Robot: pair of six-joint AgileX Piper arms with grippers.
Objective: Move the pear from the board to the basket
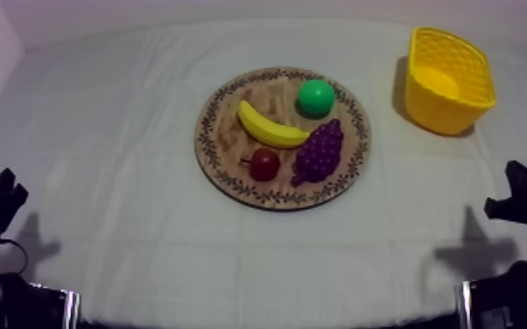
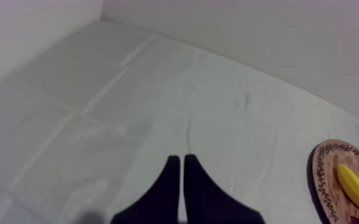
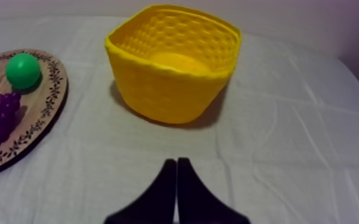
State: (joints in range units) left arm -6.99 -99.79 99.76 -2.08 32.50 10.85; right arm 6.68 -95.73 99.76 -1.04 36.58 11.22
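The pear (image 1: pixel 315 96), green and rounded, lies on the far right part of the round wooden board (image 1: pixel 223 140), behind the grapes (image 1: pixel 319 150) and beside the banana (image 1: pixel 269 127). The yellow basket (image 1: pixel 449 79) stands empty at the far right of the table. My left gripper (image 1: pixel 6 185) rests low at the left edge, far from the board. My right gripper (image 1: pixel 505 203) hovers at the right, in front of the basket. In the wrist views my left gripper (image 2: pixel 179 158) and my right gripper (image 3: pixel 176 161) each form a narrow shut wedge with nothing held. The pear (image 3: pixel 22 70) is left of the basket (image 3: pixel 173 65).
A small red fruit (image 1: pixel 263 164) lies on the near part of the board. The banana (image 2: pixel 356 187) and the board's patterned rim (image 2: pixel 328 173) lie off to the side of my left gripper. Grey-white cloth (image 1: pixel 144 254) covers the table around the board.
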